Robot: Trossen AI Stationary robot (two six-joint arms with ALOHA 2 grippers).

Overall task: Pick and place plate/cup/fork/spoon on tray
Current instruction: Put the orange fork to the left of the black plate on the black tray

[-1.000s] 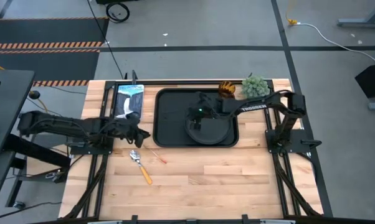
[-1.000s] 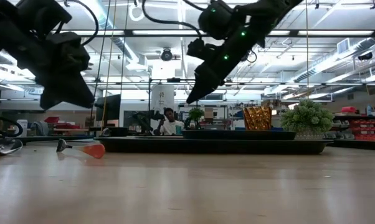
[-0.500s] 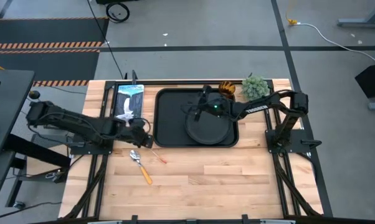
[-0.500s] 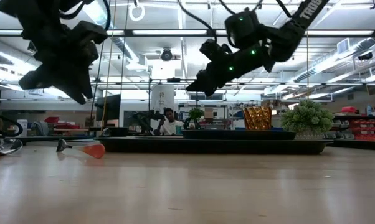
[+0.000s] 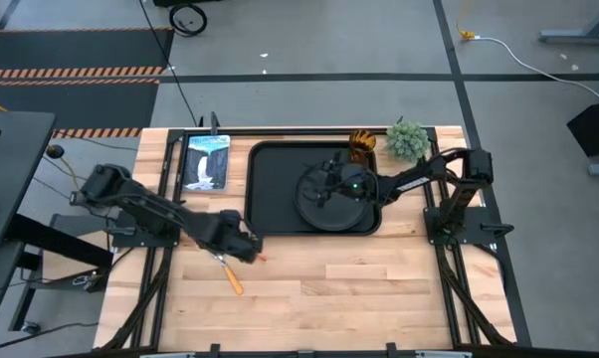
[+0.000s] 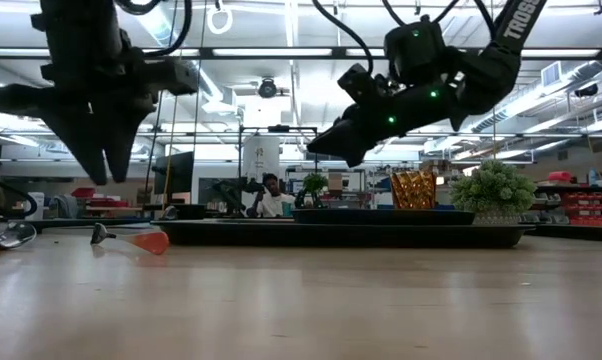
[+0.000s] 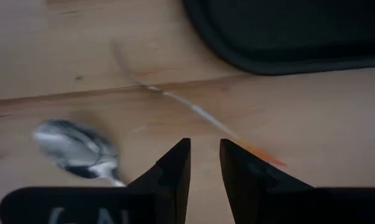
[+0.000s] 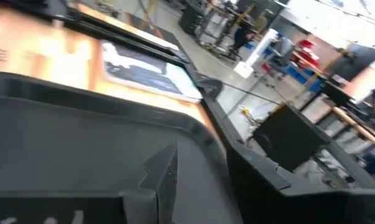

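The black tray (image 5: 275, 189) lies at the table's far middle, and the round black plate (image 5: 339, 207) lies flat on its right half. The amber cup (image 5: 362, 142) stands in the tray's far right corner. The spoon (image 7: 75, 149), with a yellow-orange handle (image 5: 234, 282), and the slim fork (image 7: 200, 115) lie flat on the wood near the tray's near left corner. My left gripper (image 5: 244, 246) points down above them, empty, with a narrow gap between its fingers (image 7: 205, 163). My right gripper (image 5: 319, 189) hovers above the plate's left edge, open and empty.
A green plant ball (image 5: 407, 139) stands at the far right beside the cup. A printed card (image 5: 206, 161) lies left of the tray. Bare wood stretches across the near half of the table. A person sits far off in the room (image 6: 271, 197).
My left gripper has gone from beside the tray's left edge toward the table's near edge, over the spoon and fork, and has tipped to point straight down. My right gripper has risen over the tray and tipped from steeply down to a shallow slant.
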